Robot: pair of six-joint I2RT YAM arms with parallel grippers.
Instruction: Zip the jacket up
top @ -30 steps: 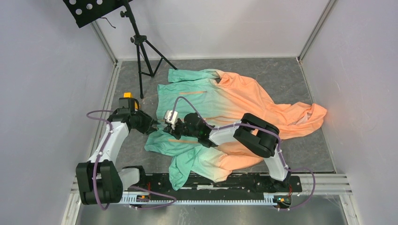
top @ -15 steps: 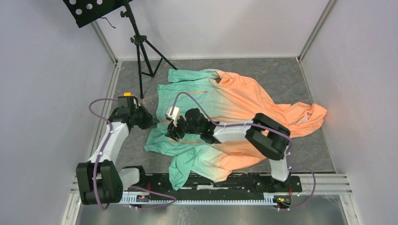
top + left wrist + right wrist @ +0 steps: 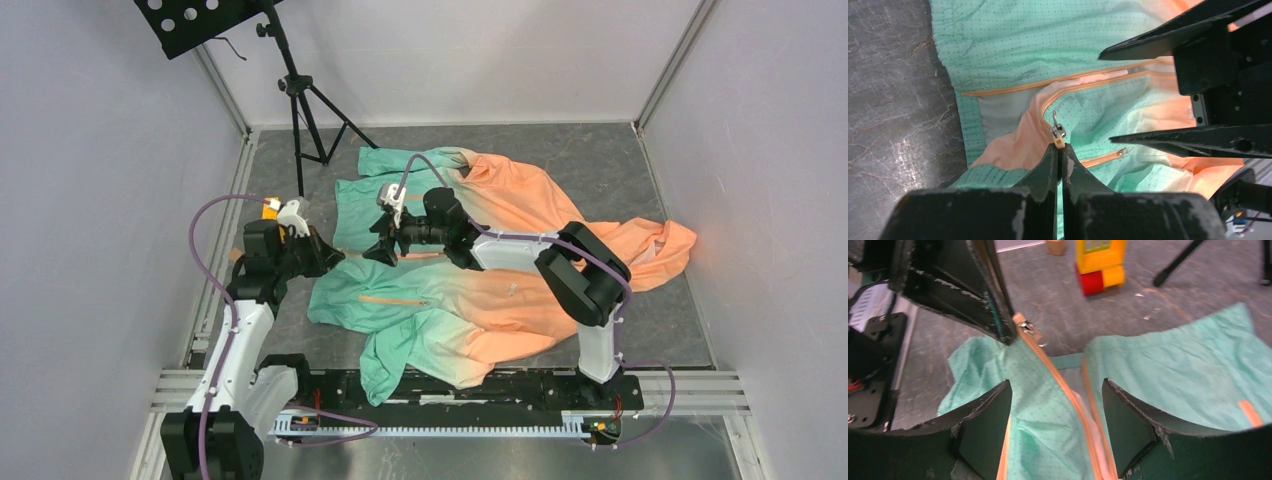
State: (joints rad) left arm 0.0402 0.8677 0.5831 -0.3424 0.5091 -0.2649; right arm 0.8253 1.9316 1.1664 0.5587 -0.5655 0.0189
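Note:
The jacket [image 3: 480, 250], mint green fading to peach, lies spread on the grey floor with its front open. My left gripper [image 3: 331, 262] [image 3: 1061, 147] is shut on the bottom end of the orange front zipper, just below the metal slider [image 3: 1057, 131] [image 3: 1029, 329]. My right gripper [image 3: 381, 250] [image 3: 1056, 385] hovers open a little further up the jacket. The orange front zipper tape [image 3: 1068, 390] runs between its fingers without touching them. In the left wrist view the right gripper's fingers [image 3: 1188, 140] spread wide at the right.
A black tripod stand [image 3: 300, 110] rises at the back left. A yellow and red toy block [image 3: 1098, 265] [image 3: 270, 208] and a small wooden block [image 3: 1055, 246] sit on the floor left of the jacket. White walls enclose the floor.
The right gripper has opened and moved away from me up the jacket. The left gripper has shut on the zipper's bottom end, and its arm has risen.

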